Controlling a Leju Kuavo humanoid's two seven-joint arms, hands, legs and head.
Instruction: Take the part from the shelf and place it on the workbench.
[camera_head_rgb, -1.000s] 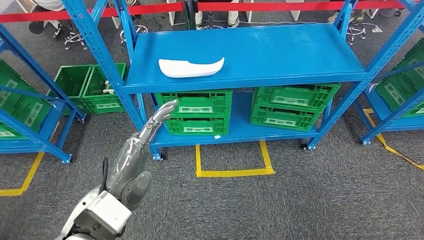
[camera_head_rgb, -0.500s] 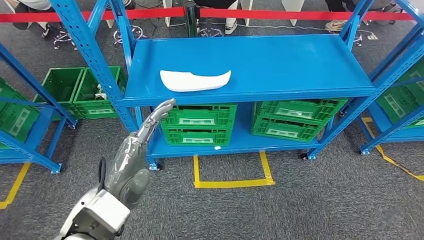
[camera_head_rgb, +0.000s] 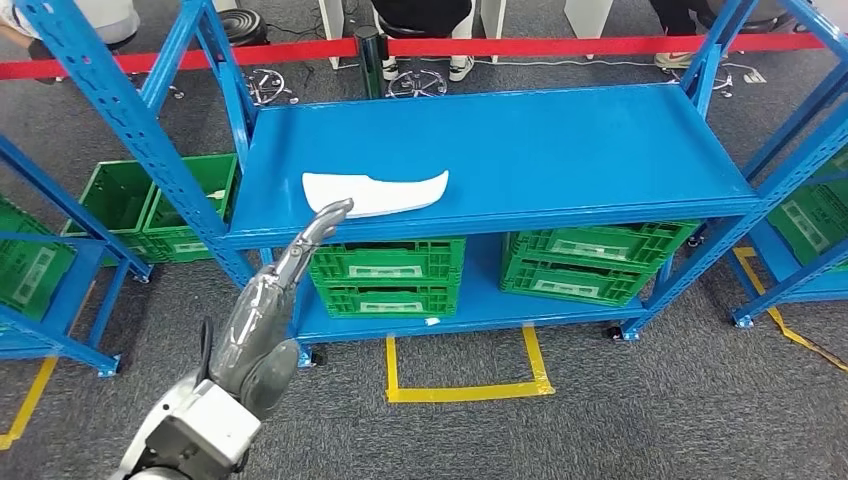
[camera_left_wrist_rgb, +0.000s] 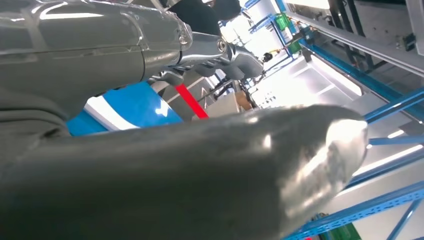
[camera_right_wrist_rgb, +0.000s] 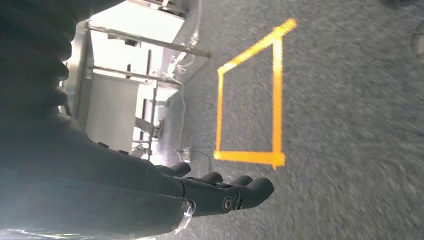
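None of the task looks done: the white part (camera_head_rgb: 378, 192) lies on the blue shelf (camera_head_rgb: 560, 150), ungrasped, the left hand (camera_head_rgb: 300, 250) outstretched and empty below it, the right hand (camera_right_wrist_rgb: 220, 192) empty too.

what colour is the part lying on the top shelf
White part, clearest in the head view.

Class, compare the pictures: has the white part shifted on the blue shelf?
No. The white part lies at the same spot near the blue shelf's front-left edge; the camera moved instead.
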